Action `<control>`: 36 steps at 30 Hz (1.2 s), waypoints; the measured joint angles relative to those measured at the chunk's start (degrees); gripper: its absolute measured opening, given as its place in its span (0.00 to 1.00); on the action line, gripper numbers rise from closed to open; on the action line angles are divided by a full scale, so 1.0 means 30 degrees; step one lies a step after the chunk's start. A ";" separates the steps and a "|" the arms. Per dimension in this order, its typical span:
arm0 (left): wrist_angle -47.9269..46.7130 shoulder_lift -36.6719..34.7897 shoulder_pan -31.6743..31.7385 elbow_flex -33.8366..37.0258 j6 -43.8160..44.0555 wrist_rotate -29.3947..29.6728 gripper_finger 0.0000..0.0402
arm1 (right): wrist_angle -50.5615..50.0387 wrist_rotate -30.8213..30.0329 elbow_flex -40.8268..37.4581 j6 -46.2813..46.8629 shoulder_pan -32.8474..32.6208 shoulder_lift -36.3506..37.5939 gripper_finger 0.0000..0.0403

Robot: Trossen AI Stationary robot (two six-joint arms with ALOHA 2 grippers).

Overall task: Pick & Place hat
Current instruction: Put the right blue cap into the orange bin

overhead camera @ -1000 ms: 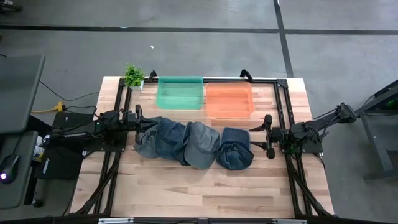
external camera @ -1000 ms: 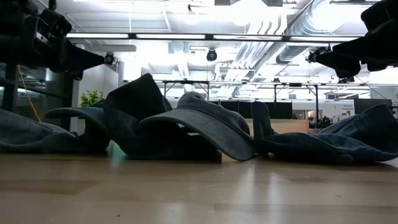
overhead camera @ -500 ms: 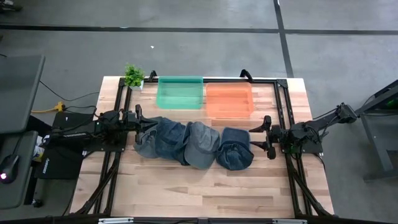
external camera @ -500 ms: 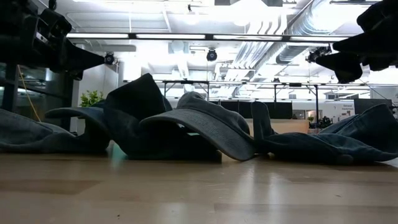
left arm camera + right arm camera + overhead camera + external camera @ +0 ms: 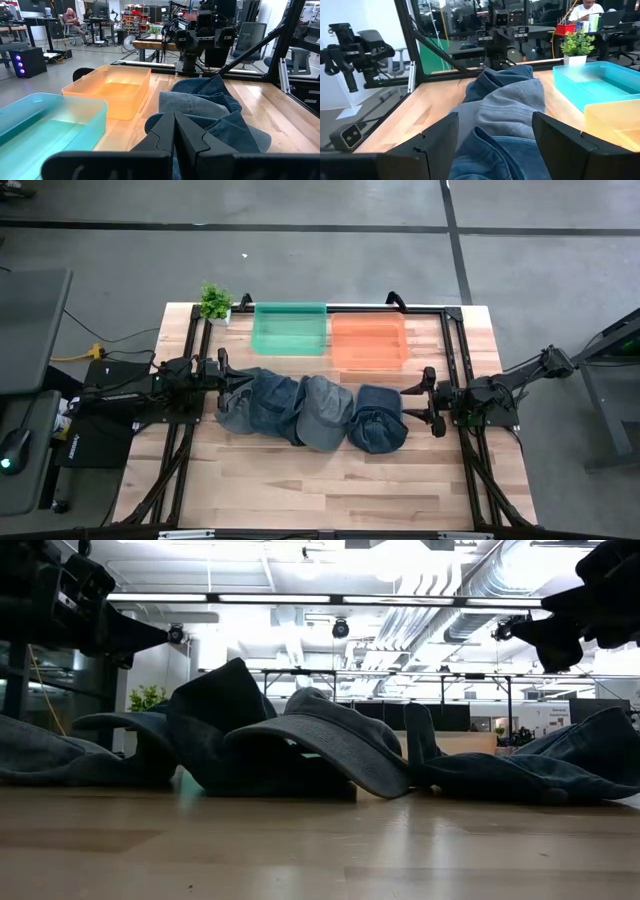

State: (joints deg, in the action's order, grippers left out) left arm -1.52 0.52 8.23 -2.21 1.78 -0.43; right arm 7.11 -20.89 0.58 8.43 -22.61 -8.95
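Several denim hats lie in an overlapping row across the middle of the table, from a dark blue one (image 5: 378, 422) at the right, past a grey-blue one (image 5: 325, 410), to the leftmost (image 5: 236, 404). Each rests on the wood or leans on its neighbour. My left gripper (image 5: 226, 376) is shut and points level at the row's left end; the hats (image 5: 210, 107) lie just beyond its tips (image 5: 175, 131). My right gripper (image 5: 431, 399) stands open and level at the row's right end, with the hats (image 5: 502, 107) ahead of its spread fingers (image 5: 440, 137).
A teal bin (image 5: 289, 328) and an orange bin (image 5: 368, 340) stand side by side at the far edge behind the hats. A small potted plant (image 5: 215, 303) sits at the far left corner. Black frame rails (image 5: 455, 350) run along both sides. Bare wood (image 5: 320, 480) lies near the front.
My right gripper has rolled a little about the line it points along, staying in place and open. The hats and my left gripper have kept still.
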 joint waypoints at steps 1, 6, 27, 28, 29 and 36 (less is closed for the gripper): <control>0.0000 -0.0003 0.0000 0.0001 0.0000 0.0000 0.00 | 0.0012 -0.0065 0.0002 0.0012 0.0000 0.0000 0.61; 0.0000 -0.0002 0.0000 -0.0003 0.0000 0.0000 0.00 | 0.0306 -0.0852 0.0051 0.0041 0.0002 0.0000 0.61; 0.0000 0.0000 0.0000 0.0004 0.0000 0.0003 0.00 | -1.6103 -0.3414 1.1468 0.7531 0.0036 -0.2084 0.61; 0.0000 -0.0003 0.0000 0.0004 0.0000 0.0000 0.00 | -1.7165 -0.3421 1.2032 0.8708 0.0036 -0.2323 0.61; 0.0000 0.0000 0.0000 -0.0001 0.0000 0.0000 0.00 | -1.8212 -0.3421 1.2517 0.9810 0.0036 -0.2562 0.61; 0.0000 -0.0002 0.0000 0.0004 0.0000 0.0007 0.00 | -2.1342 -0.2993 1.2652 1.7678 0.0036 -0.3481 0.61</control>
State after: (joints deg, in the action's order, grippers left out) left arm -1.52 0.52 8.23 -2.20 1.78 -0.40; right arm -56.91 -29.87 38.54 61.47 -22.50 -19.39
